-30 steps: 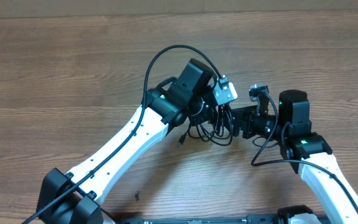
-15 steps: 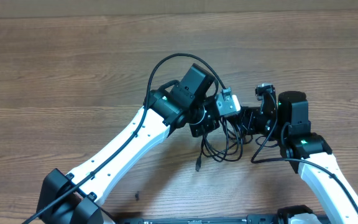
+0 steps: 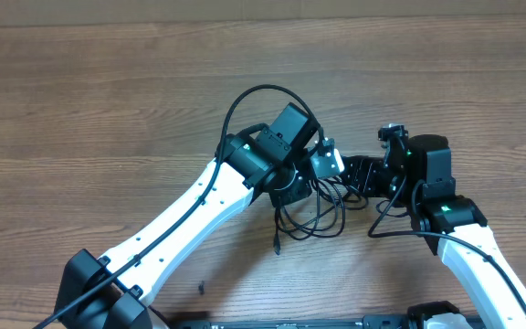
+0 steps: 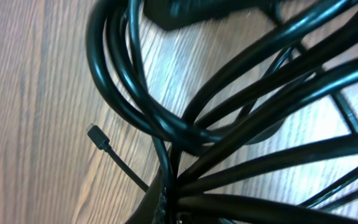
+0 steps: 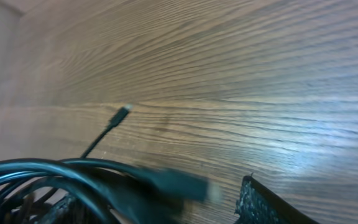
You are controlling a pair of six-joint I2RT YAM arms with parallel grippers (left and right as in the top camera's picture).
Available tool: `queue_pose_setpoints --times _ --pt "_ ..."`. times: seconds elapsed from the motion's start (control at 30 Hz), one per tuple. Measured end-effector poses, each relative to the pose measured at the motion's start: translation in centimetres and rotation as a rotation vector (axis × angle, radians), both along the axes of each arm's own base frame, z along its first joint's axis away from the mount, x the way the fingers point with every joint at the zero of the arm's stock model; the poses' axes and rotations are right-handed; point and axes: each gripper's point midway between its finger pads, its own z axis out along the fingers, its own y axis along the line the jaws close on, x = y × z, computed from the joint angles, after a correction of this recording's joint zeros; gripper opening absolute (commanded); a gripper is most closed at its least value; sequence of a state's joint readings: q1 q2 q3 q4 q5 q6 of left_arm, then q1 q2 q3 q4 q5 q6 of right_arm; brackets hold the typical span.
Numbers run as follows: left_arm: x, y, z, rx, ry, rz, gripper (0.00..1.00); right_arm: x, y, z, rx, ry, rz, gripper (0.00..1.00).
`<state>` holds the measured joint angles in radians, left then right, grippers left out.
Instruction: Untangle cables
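The cables (image 3: 322,217) are a bunch of thin black loops hanging between my two grippers at the middle of the wooden table; one plug end (image 3: 277,247) trails to the lower left. My left gripper (image 3: 301,190) is shut on the bunch, and in the left wrist view the strands (image 4: 241,143) fan out from the jaws (image 4: 173,208), with a small plug (image 4: 92,130) over the table. My right gripper (image 3: 359,175) is just right of the bunch. In the right wrist view its fingers (image 5: 160,208) are apart, with cable loops (image 5: 73,177) and a blurred plug (image 5: 185,185) between them.
The wooden table (image 3: 108,110) stretches away on all sides. The left arm's thicker wire (image 3: 245,100) arches above its wrist, and the right arm's wire (image 3: 386,228) loops beside its forearm. A small dark speck (image 3: 201,289) lies near the front edge.
My left gripper has carried the bunch a little toward the front. The loops now hang lower and the trailing plug end has dropped toward the front.
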<state>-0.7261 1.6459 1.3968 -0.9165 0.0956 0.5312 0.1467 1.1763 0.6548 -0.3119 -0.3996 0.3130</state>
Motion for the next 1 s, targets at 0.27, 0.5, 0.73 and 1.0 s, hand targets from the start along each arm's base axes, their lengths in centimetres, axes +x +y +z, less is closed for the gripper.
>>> queue_pose_setpoints --times 0.27,0.5,0.73,1.0 --pt "0.4 1.7 -0.4 0.088 -0.028 0.032 0.04 0.3 -3.0 -1.6 -0.048 0.091 -0.223 0.65" --pt "1.2 2.7 -0.4 0.14 -0.069 0.06 0.04 0.6 -4.2 -1.7 -0.069 0.096 -0.297 0.69" --pt "2.0 2.3 0.0 0.132 -0.118 0.026 0.04 1.1 -1.8 0.1 0.008 0.016 -0.157 0.76" --pt "5.0 -0.2 2.1 0.054 -0.288 -0.056 0.04 0.4 0.9 1.9 0.108 -0.023 -0.009 0.75"
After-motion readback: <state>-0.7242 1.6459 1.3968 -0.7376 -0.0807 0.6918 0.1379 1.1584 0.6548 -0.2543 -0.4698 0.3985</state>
